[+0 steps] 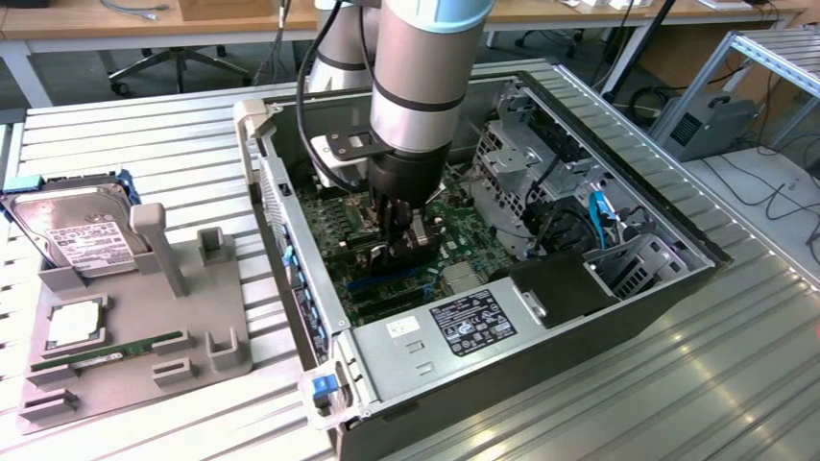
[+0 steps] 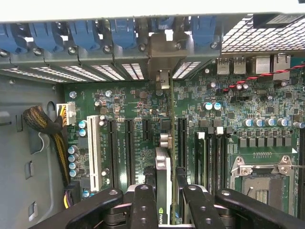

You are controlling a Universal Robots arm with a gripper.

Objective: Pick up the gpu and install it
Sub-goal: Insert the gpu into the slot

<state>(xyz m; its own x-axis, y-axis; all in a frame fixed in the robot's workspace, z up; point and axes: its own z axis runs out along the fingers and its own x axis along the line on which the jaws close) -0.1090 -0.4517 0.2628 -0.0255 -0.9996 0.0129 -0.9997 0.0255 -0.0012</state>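
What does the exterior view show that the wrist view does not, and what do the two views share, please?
Exterior view: the boxy silver hard drive with a white label and a narrow green memory stick, both resting on a grey holder tray at the exterior view's left of the open computer case.

Wrist view: the blue slot latches, the white expansion slot and the empty processor socket.

Both: the gripper holding the gpu edge-on above the green motherboard.
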